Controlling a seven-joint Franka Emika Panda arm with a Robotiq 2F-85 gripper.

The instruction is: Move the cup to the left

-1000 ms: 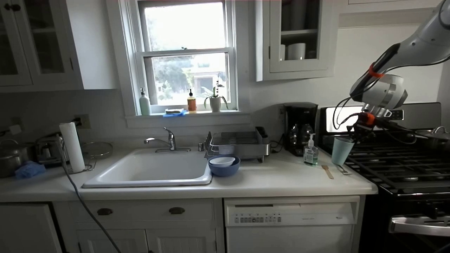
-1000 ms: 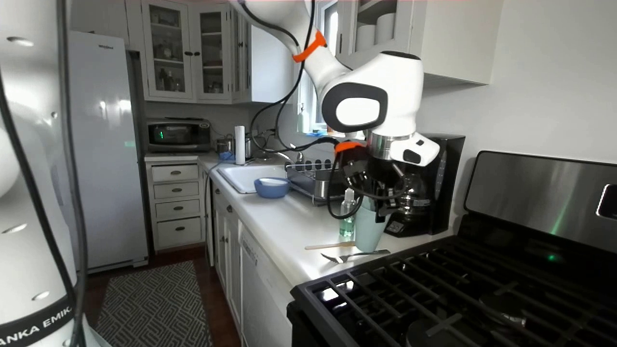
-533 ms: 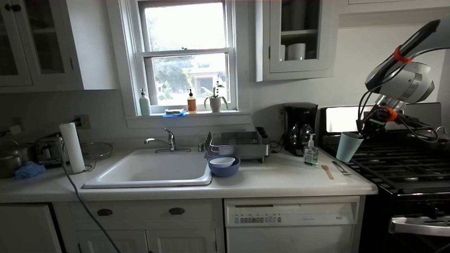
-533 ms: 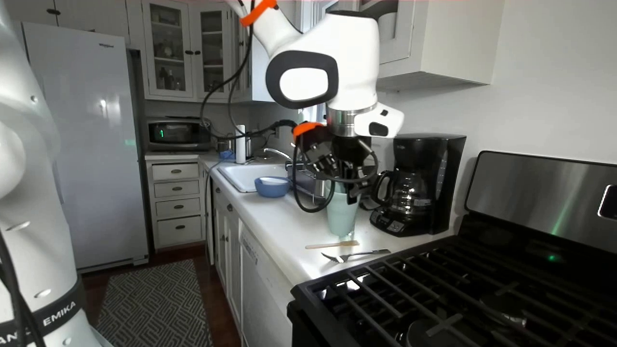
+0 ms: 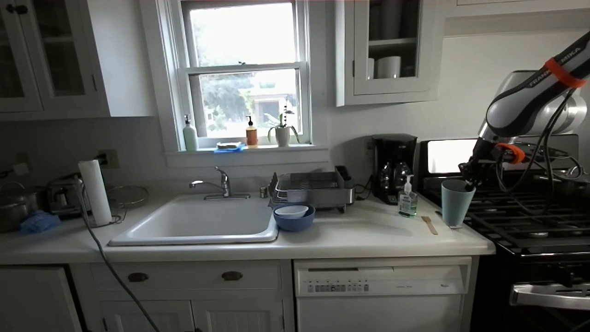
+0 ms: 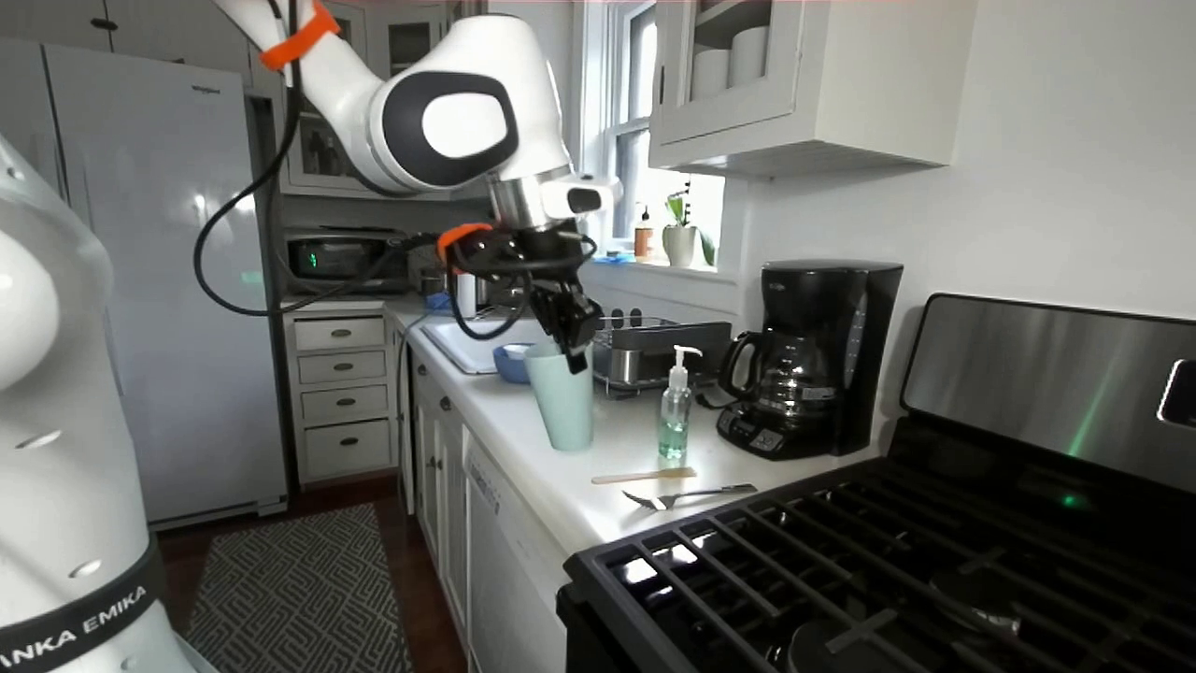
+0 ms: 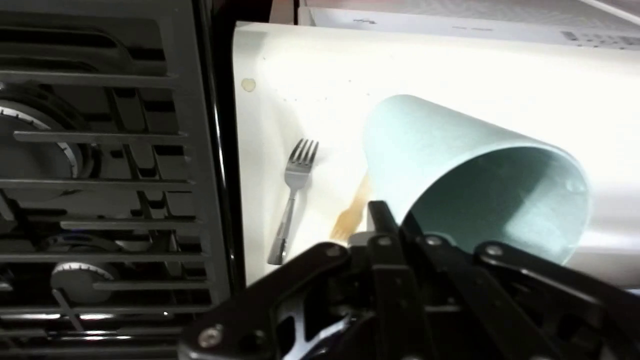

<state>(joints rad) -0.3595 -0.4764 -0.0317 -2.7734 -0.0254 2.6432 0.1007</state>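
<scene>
The cup is a pale teal tapered tumbler, seen in both exterior views (image 5: 455,205) (image 6: 562,404). It hangs above the counter (image 5: 359,235), close to upright with a slight tilt. My gripper, in both exterior views (image 5: 469,186) (image 6: 577,359), is shut on the cup's rim. In the wrist view, the gripper's fingertips (image 7: 395,216) pinch the rim, one finger inside the cup (image 7: 415,140) and one outside. The cup's open mouth faces the camera there, and the inside looks empty. The cup partly covers the wooden fork.
A metal fork (image 7: 298,175) and a wooden fork (image 7: 350,217) lie on the counter beside the black stove (image 6: 897,551). A soap bottle (image 6: 674,416), a coffee maker (image 6: 832,365), stacked bowls (image 5: 295,223), a dish rack (image 5: 322,193) and a sink (image 5: 193,240) stand along the counter.
The gripper and held cup have moved away from the coffee maker and wall, toward the counter's front. The arm has turned, and the cup is more upright than half a second ago.
</scene>
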